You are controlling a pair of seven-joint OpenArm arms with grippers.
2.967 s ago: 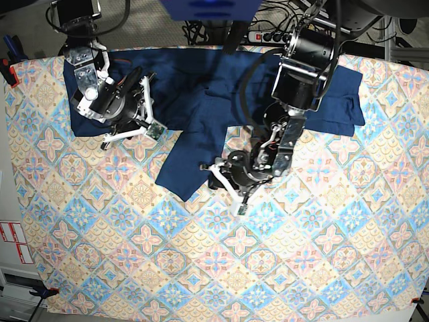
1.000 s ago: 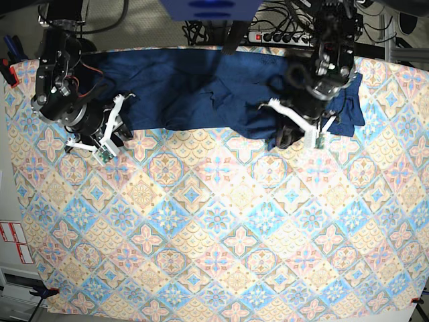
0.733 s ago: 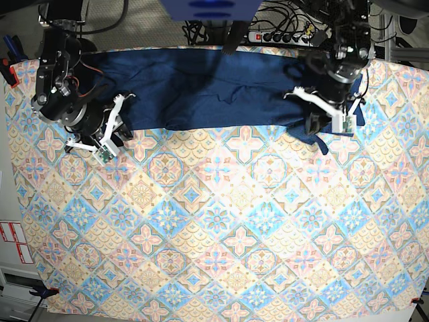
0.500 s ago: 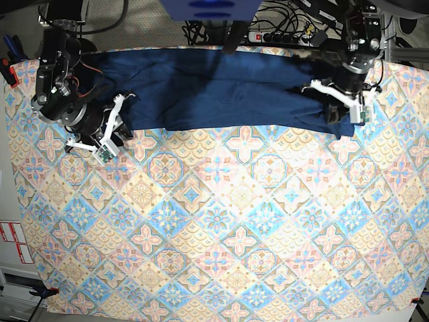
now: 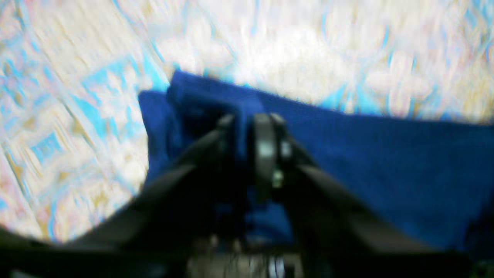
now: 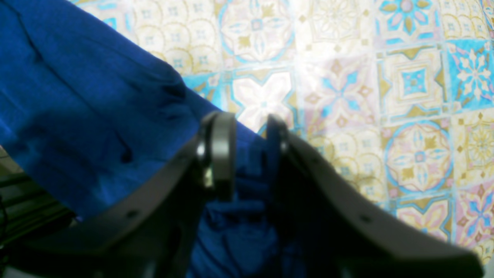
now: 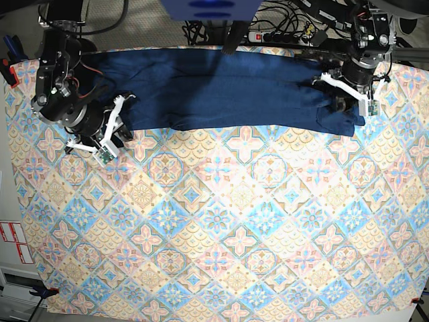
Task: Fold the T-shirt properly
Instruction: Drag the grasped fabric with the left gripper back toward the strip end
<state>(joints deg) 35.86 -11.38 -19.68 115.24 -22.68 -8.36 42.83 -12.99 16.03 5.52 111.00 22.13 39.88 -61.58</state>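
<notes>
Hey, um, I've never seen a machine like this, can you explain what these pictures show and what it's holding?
It's a robot with two arms. The wide picture looks down on both; the other two come from cameras on its wrists, the left one rather blurred.

The right gripper is seen at the left of the wide picture, and the left gripper at the right, because the arms face the camera.

A dark blue shirt lies in a long band across the far part of a tile-patterned surface, and the robot is meant to fold it.

Both grippers are over the shirt. The right one's fingers stand apart. I can't tell whether the left one has any fabric between its fingers.
</notes>
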